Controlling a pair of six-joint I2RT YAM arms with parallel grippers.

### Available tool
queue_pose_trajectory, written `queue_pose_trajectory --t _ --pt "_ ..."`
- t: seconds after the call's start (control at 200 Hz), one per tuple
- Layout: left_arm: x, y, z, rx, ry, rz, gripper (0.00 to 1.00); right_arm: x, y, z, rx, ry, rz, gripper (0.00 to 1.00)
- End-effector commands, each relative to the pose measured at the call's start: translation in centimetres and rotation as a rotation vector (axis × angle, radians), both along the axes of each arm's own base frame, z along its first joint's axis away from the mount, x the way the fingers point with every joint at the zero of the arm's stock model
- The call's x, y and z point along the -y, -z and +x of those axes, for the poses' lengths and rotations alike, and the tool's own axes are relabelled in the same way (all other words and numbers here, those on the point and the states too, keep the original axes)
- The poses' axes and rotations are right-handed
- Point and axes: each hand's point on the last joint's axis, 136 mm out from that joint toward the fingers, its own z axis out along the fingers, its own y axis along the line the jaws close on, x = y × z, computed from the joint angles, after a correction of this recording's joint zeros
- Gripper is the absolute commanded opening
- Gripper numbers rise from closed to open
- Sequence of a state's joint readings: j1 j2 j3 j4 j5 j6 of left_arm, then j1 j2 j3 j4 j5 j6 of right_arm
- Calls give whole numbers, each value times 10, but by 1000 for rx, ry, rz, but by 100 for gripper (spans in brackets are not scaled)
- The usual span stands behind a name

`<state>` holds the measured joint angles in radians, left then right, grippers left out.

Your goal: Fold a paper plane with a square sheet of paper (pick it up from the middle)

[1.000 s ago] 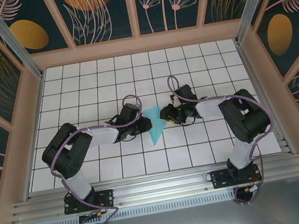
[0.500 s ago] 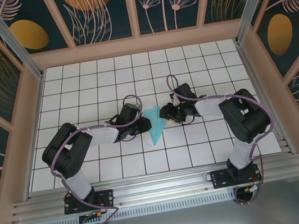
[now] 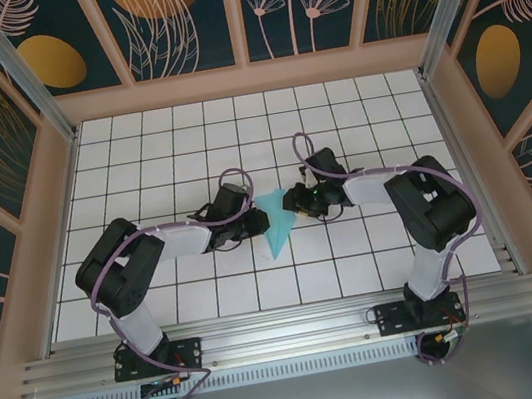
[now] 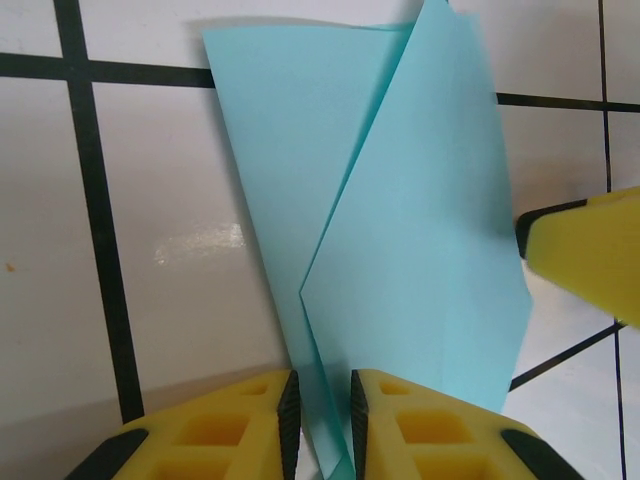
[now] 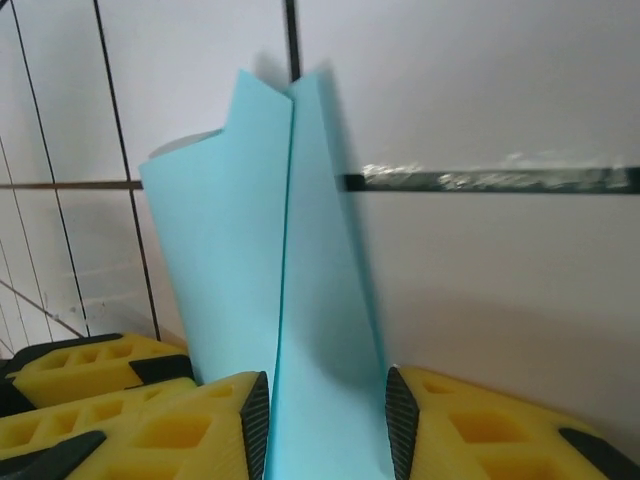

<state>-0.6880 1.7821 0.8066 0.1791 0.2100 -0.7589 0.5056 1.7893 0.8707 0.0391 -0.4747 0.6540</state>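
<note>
Moved: right claw [image 3: 294, 201] crept toward 10 o'clock.
Left claw [image 4: 320, 405]: narrow, over paper plane [image 4: 400, 230].
Right claw: part open over it too.

The paper plane [image 3: 276, 223] is light turquoise, the table [image 3: 355, 125] white with black lines, the walls [image 3: 189, 29] dark with flowers.

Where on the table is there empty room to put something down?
Lots of room on the table: the far rows by the back wall, and the near tiles between the left arm and right arm. The middle is crowded: the left gripper and right gripper meet at the paper.
</note>
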Motion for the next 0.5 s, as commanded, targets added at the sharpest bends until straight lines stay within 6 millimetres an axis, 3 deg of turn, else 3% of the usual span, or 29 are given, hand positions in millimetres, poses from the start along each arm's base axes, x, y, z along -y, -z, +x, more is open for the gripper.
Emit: queue_pose_trajectory --t 0.0,0.495 --pt "-3 32 -24 -100 56 54 25 -21 9 -25 -61 -72 43 39" --pt "9 19 -24 -97 78 -18 23 -45 -21 -12 -13 -66 224 46"
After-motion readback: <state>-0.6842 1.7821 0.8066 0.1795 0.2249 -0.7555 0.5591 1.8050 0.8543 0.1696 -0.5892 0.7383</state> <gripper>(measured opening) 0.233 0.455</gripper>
